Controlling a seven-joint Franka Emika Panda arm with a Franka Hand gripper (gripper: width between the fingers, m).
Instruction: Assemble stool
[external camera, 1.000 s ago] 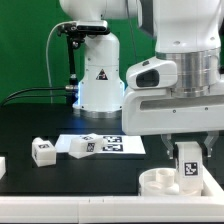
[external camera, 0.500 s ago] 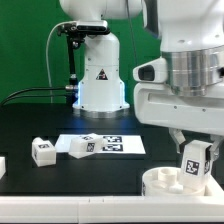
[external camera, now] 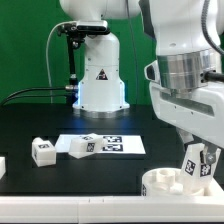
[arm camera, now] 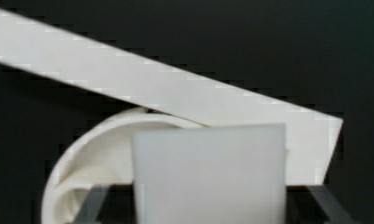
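The round white seat (external camera: pixel 160 184) lies at the front on the exterior view's right. My gripper (external camera: pixel 197 160) is shut on a white leg (external camera: pixel 196 168) with a black-and-white tag and holds it tilted over the seat's right part. Whether the leg touches the seat I cannot tell. In the wrist view the leg (arm camera: pixel 210 165) fills the space between the dark fingers (arm camera: pixel 99 205), with the seat's curved rim (arm camera: pixel 91 160) beside it. Two loose legs (external camera: pixel 43 152) (external camera: pixel 80 146) lie at the left, one of them on the marker board.
The marker board (external camera: pixel 118 145) lies in the middle of the black table. Another white part (external camera: pixel 2 165) shows at the left edge. The robot's white base (external camera: pixel 98 75) stands behind. A white band (arm camera: pixel 166 80) crosses the wrist view.
My gripper has moved toward the exterior view's right and turned. The held leg has gone from upright to tilted above the seat.
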